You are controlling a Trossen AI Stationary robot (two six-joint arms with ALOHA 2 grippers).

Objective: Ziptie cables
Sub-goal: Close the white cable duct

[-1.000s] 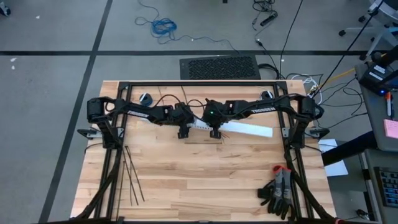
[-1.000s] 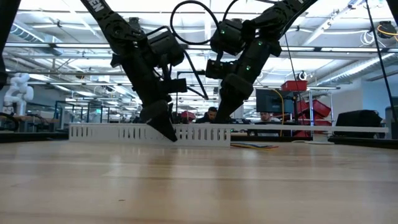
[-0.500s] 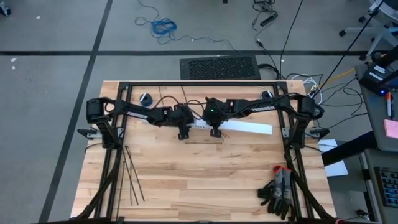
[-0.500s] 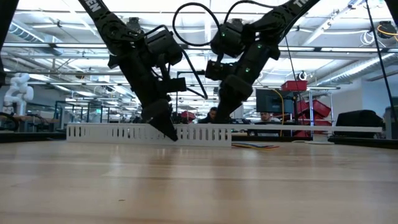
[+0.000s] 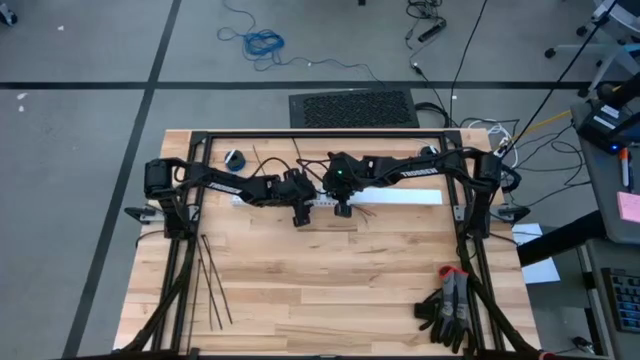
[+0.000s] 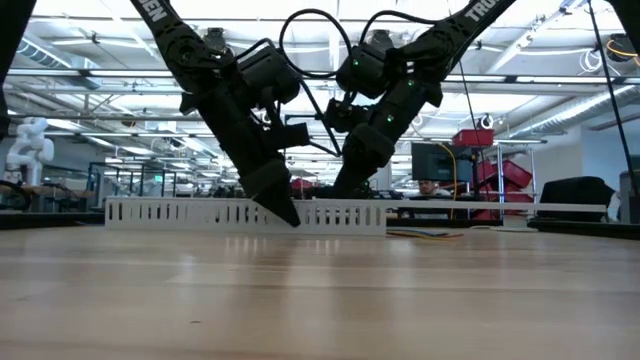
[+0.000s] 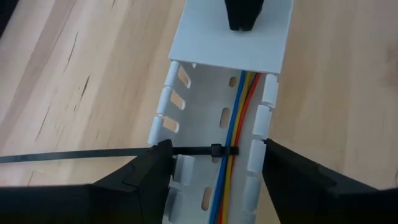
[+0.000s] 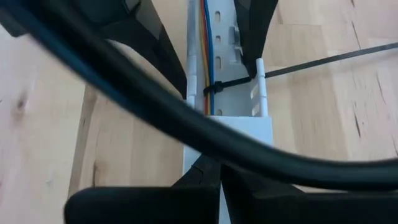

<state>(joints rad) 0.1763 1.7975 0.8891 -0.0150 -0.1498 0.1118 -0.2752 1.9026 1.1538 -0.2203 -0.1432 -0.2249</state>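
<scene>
Near table edge: dark work gloves [image 5: 448,308] at the right front corner and spare zipties [image 5: 208,285], a few thin black strips, at the left front. Neither is touched. The bare wood table [image 5: 330,280] lies between them.

Mid table: both arms meet at the white slotted duct [image 5: 400,196], which lies crosswise.

The left gripper [image 5: 300,217] is down at the duct's open section. Its fingers are spread, one on each side of the slotted walls. Can't tell if they press the walls.

The cables [image 7: 233,118], blue, yellow and red wires, lie side by side inside the duct channel and run under its covered part.

A fastened ziptie [image 7: 216,150] is looped across the cables, with its head on top of them. It passes out through a wall slot. Its long tail [image 7: 68,155] sticks out sideways over the table, uncut, touching or just beside one left finger.

The right gripper [image 5: 341,209] is just beyond, tip down on the duct's solid cover. Its fingers look pressed together with nothing between them, and it seems to be steadying the duct.

Progress, judged: one tie is on the bundle, so the core step looks done or nearly so. Can't tell whether it is fully cinched. What's likely left is a final pull on the tail, maybe more ties from the spare pile, then backing the arms off.

Far: floor behind the table, with a black mat [image 5: 353,108].
</scene>
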